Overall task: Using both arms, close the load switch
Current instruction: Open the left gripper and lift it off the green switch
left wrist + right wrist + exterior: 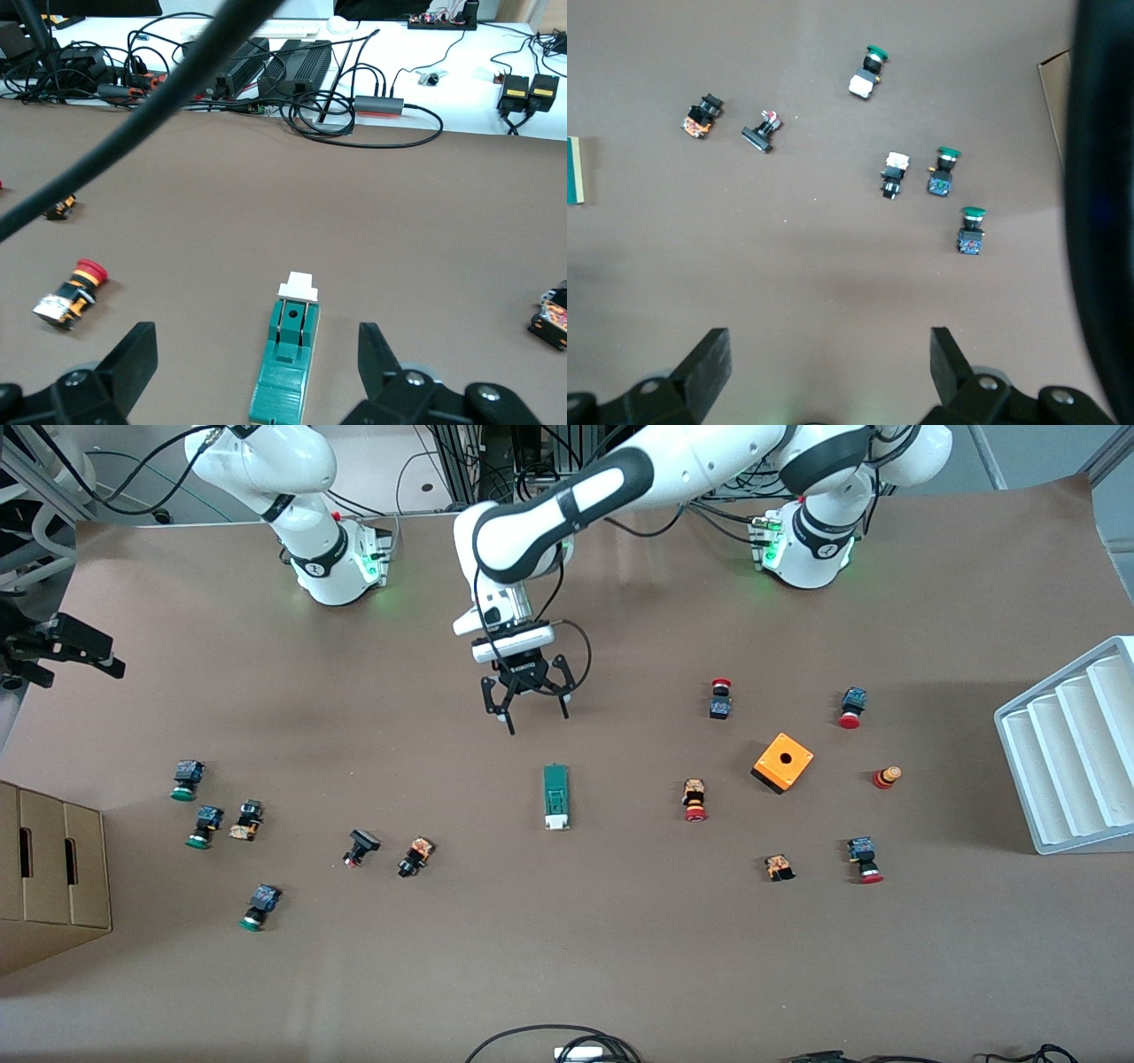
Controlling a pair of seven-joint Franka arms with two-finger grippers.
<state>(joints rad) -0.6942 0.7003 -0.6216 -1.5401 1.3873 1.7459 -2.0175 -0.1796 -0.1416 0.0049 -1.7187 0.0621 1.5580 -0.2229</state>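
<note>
The load switch (556, 797) is a slim green bar with a white block at the end nearer the front camera. It lies flat in the middle of the table. My left gripper (538, 722) is open and empty, up in the air over the bare table just off the switch's green end. In the left wrist view the switch (285, 363) lies between the spread fingers of that gripper (257, 354), below them and untouched. My right gripper (830, 363) is open and empty, high over the table by the right arm's base. The switch's edge (574, 170) shows in its view.
An orange box with a hole (783, 762) and several red-capped buttons (695, 801) lie toward the left arm's end. Several green-capped buttons (205, 826) and a cardboard box (53, 877) lie toward the right arm's end. A white ribbed tray (1072, 753) stands at the left arm's table edge.
</note>
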